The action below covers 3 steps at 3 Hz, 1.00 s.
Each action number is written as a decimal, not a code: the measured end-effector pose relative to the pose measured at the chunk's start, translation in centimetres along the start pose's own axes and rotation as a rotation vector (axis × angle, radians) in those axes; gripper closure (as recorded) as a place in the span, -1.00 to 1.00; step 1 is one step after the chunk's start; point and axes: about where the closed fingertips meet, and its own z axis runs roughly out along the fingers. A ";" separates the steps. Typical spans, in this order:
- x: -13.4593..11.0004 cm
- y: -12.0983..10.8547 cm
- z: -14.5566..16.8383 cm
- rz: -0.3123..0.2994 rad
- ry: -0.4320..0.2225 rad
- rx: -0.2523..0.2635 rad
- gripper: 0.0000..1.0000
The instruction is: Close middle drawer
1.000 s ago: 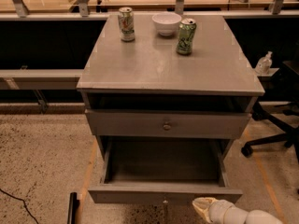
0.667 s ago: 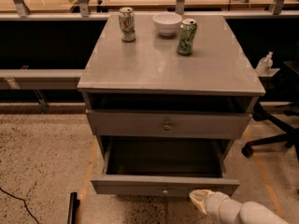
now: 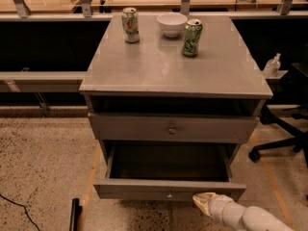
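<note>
The middle drawer (image 3: 134,189) stood pulled out. The gripper (image 3: 203,199) sat at its front panel, right of the knob (image 3: 169,195), seemingly touching. Whether it was apart or together could not be told.

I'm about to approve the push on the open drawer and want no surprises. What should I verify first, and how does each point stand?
1. Middle drawer needs closing: ok, it stands pulled well out.
2. Gripper at the drawer's front panel: ok, it sits low, right of the knob. Actual contact: cannot tell.
3. Push point centred: not ok, it is off to the right, so the drawer might skew.
4. Nothing sticking up from the drawer box: ok, none visible.
5. Left can, green can and bowl back from the top's front edge: ok.
</note>
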 end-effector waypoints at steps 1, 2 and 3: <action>-0.1 -0.2 0.2 0.001 -0.005 0.003 1.00; -0.7 -0.9 1.2 0.001 -0.035 0.019 1.00; -1.7 -1.7 2.7 -0.011 -0.066 0.028 1.00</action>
